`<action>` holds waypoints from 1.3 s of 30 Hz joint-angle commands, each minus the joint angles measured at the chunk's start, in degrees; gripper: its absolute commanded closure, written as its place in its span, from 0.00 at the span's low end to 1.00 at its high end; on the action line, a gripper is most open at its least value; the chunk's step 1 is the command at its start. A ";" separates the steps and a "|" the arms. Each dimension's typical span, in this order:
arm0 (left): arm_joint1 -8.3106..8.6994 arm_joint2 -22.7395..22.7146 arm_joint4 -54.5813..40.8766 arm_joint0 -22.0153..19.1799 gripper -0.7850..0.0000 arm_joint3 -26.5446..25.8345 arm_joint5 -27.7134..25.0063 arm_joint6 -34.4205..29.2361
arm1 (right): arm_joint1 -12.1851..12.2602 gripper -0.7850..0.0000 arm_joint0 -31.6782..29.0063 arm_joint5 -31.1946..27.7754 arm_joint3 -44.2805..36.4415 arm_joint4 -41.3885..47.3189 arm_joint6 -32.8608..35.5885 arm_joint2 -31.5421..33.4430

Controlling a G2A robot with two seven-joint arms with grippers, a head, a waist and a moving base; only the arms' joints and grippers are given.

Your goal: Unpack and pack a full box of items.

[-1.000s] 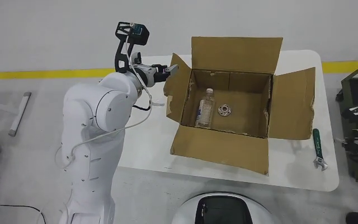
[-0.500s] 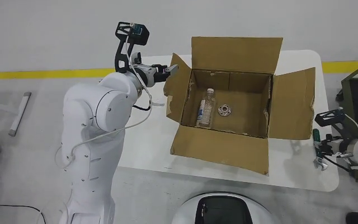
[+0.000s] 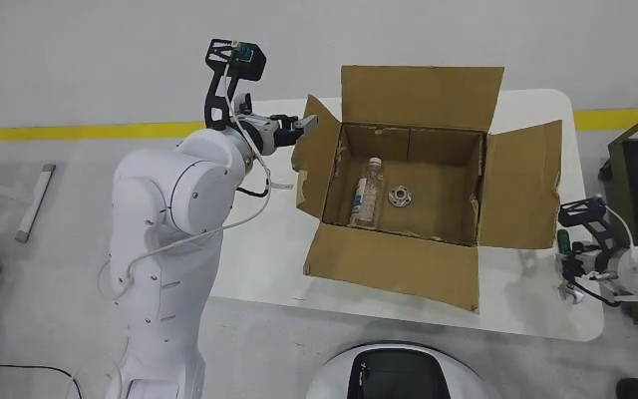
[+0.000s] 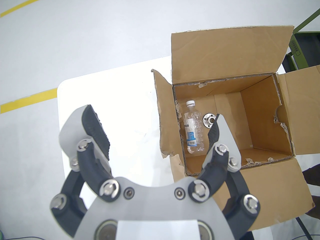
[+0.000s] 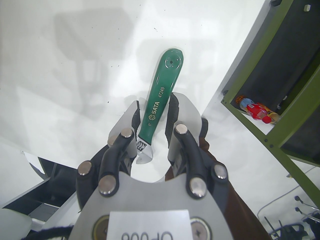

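Change, left side: we see no shift over the last second; the left gripper (image 4: pixel 153 116) keeps its place, with the box's near flap just ahead of its fingertips
Change, middle: the box (image 4: pixel 260 111) and what lies inside it sit as they did a second ago
Change, right side: the right gripper (image 5: pixel 155 103), only at the right edge of the view a second ago, has come in over the right end of the table (image 4: pixel 105 93) and has dropped around the wrench (image 5: pixel 162 88)
Meaning for the task: we judge that the wrench, already out of the box, is the item now being taken up, probably to go back in; two items remain inside, so unpacking and packing both look unfinished
Left gripper: its fingers are spread wide; it holds nothing and touches nothing
Bottle: the bottle (image 4: pixel 193 131) lies flat on the box floor, ahead of and below the left gripper, well apart from it
Flange: a small round metal flange (image 4: pixel 209 120) lies near the bottle's neck, on the side away from the left gripper
Right gripper: its fingers are drawn narrow and straddle the green handle, one pad on each side; a slim gap shows on both sides, so we judge it not yet clamped
Wrench: it lies flat on the table between those fingers, its handle end reaching out past the fingertips and its metal jaw end back toward the palm
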 commanded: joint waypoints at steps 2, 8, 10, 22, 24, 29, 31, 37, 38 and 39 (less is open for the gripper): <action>0.00 0.00 0.00 0.00 0.00 0.00 0.00 0.00 | 0.10 0.67 -0.34 0.11 0.16 0.22 -0.32 0.27; 0.00 0.00 0.00 0.00 0.00 0.00 0.00 0.00 | 0.27 0.70 -0.94 0.36 0.42 0.73 -0.91 0.27; 0.00 0.00 0.00 0.00 0.00 0.00 0.00 0.00 | 0.32 0.72 -1.08 0.39 0.45 0.89 -1.02 0.13; 0.00 0.00 0.00 0.00 0.00 0.00 0.00 0.00 | 0.66 1.00 -0.50 0.72 1.52 0.91 -1.64 -1.52; 0.00 0.00 0.00 0.00 0.00 0.00 0.00 0.00 | 0.71 1.00 -0.32 0.95 1.04 1.43 -1.74 -1.44; 0.00 0.00 0.00 0.00 0.00 0.00 0.00 0.00 | 0.92 1.00 0.12 1.87 -1.68 4.92 -1.91 1.51; 0.00 0.00 0.00 0.00 0.00 0.00 0.00 0.00 | 1.10 1.00 0.70 2.55 -3.54 6.55 -2.22 4.18; 0.00 0.00 0.00 0.00 0.00 0.00 0.00 0.00 | 1.79 1.00 4.00 4.64 -12.25 13.57 -2.70 15.70; 0.00 0.00 0.00 0.00 0.00 0.00 0.00 0.00 | 1.92 1.00 4.49 4.87 -13.79 14.93 -2.31 17.30; 0.00 0.00 0.00 0.00 0.00 0.00 0.00 0.00 | 2.03 1.00 5.22 5.22 -15.15 16.64 -2.20 18.73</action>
